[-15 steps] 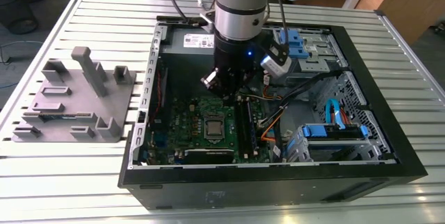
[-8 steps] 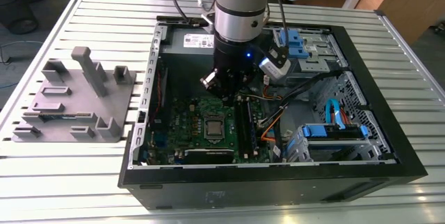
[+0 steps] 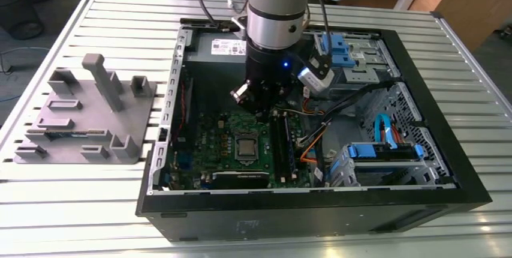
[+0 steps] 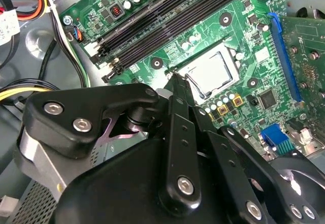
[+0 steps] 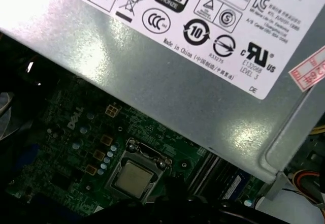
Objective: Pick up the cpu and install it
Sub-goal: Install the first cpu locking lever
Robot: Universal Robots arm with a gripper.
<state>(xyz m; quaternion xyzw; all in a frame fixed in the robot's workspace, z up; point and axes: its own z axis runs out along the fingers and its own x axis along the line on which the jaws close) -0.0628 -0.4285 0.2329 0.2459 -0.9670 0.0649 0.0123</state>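
The cpu [image 5: 133, 179] lies flat in the socket frame [image 5: 144, 153] on the green motherboard [image 3: 232, 135], inside the open computer case [image 3: 416, 54] that rests on the slatted table [image 3: 120, 6]; in the exterior view it shows as a small silver-grey square [image 3: 246, 146] near the middle of the board, and in the second wrist view as a pale shiny square [image 4: 209, 72] just beyond the gripper [image 4: 175, 82]. The gripper hangs above the board, close to the socket but apart from the chip, and carries nothing that I can see; from the second wrist view its black fingers [image 4: 179, 94] appear drawn together to a narrow tip, though the tips themselves are partly hidden, so I cannot tell for certain whether they are pressed together or slightly spread. Judging by its look, the chip is light, thin and stiff, with a smooth metal top that would slip under a loose pinch; its underside and the socket contacts are likely delicate, so any tilt or scrape could do harm. The sensible hold is by two opposite edges of the pale rim, kept level. The grey tray [image 3: 80, 132] with upright blocks sits well apart on the exterior view's left, outside the case. The metal power supply [image 5: 167, 76] stands just beside the socket area.
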